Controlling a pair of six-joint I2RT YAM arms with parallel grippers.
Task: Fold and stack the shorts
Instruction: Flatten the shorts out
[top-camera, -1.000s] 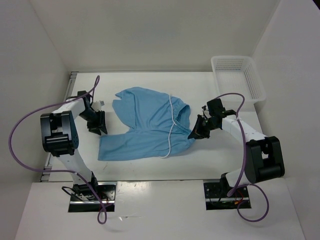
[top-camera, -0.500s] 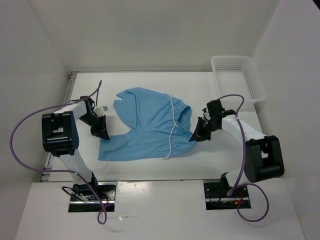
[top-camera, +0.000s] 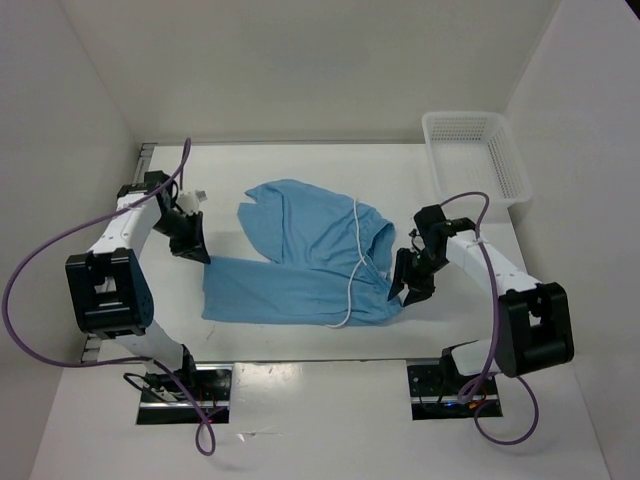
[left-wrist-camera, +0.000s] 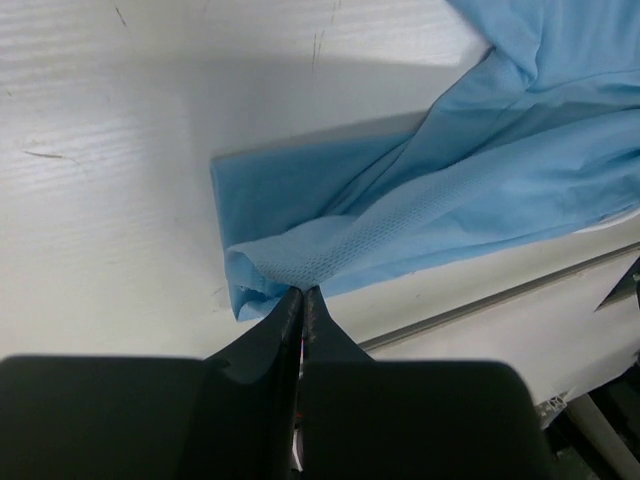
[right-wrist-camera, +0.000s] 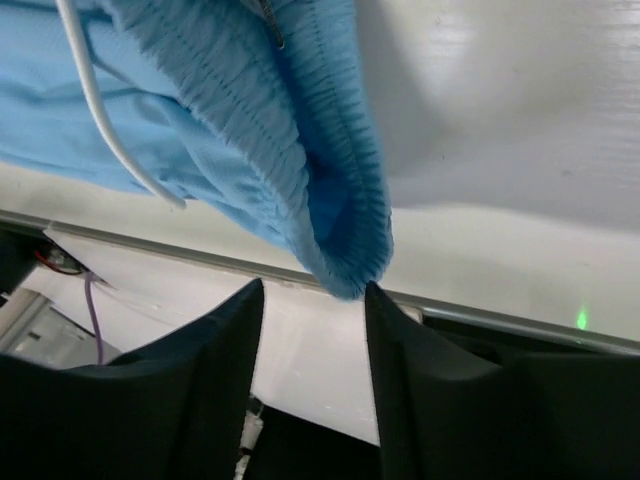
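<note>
Shorts (top-camera: 300, 265) lie spread on the table (top-camera: 300, 165) between my two grippers. My left gripper (left-wrist-camera: 302, 300) is clamped tight on the corner of one leg hem, with the fabric bunched just ahead of its fingertips and stretching away from them across the tabletop. My right gripper (right-wrist-camera: 313, 288) has its jaws apart. The gathered waistband (right-wrist-camera: 320, 180) droops into the gap between its fingers, and I cannot tell whether either finger touches it. The white drawstring (right-wrist-camera: 95, 100) hangs beside the waistband, further from those fingers.
</note>
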